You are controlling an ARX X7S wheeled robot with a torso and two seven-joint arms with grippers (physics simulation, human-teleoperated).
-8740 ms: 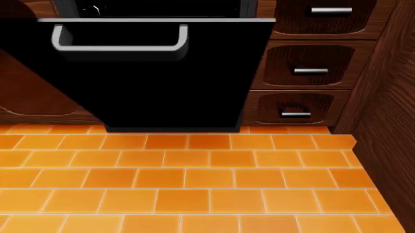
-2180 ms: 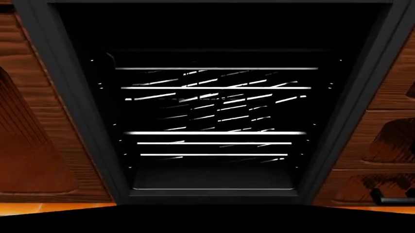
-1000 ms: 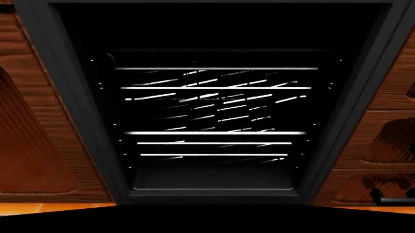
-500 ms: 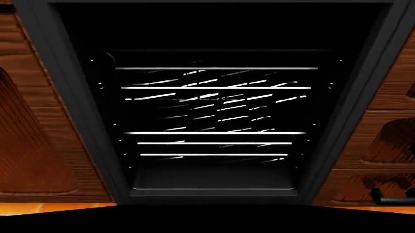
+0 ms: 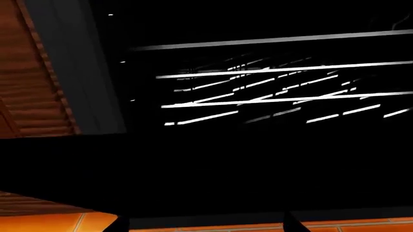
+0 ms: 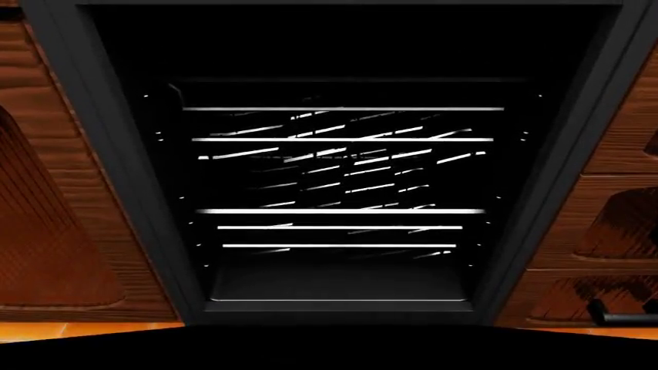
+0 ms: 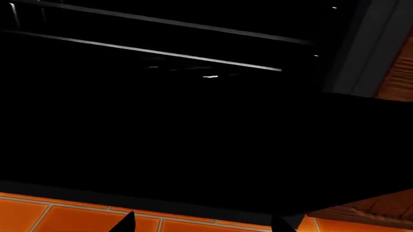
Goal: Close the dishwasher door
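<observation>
Where the head view looks straight into the dishwasher (image 6: 329, 46), its cavity stands open, silver wire racks (image 6: 340, 169) lit against black, dark grey frame on both sides.

Item: dishwasher door (image 5: 206, 169). Lowered, lying as a flat black panel across the foreground of both wrist views and along the bottom edge of the head view; handle not visible.

Item: left hand (image 5: 203, 223). Only two dark fingertips show at the frame edge, set well apart, close before the door's black face; contact cannot be told.

Item: right hand (image 7: 203, 221). Two dark fingertips likewise spread wide, holding nothing, just before the door panel (image 7: 193, 145).

Item: orange tiled floor (image 7: 65, 217), visible below the door.

Item: brown wooden cabinets (image 6: 41, 193), flanking the appliance; drawer fronts (image 6: 617, 223) on the right, one short silver handle (image 6: 622, 314) low down.
</observation>
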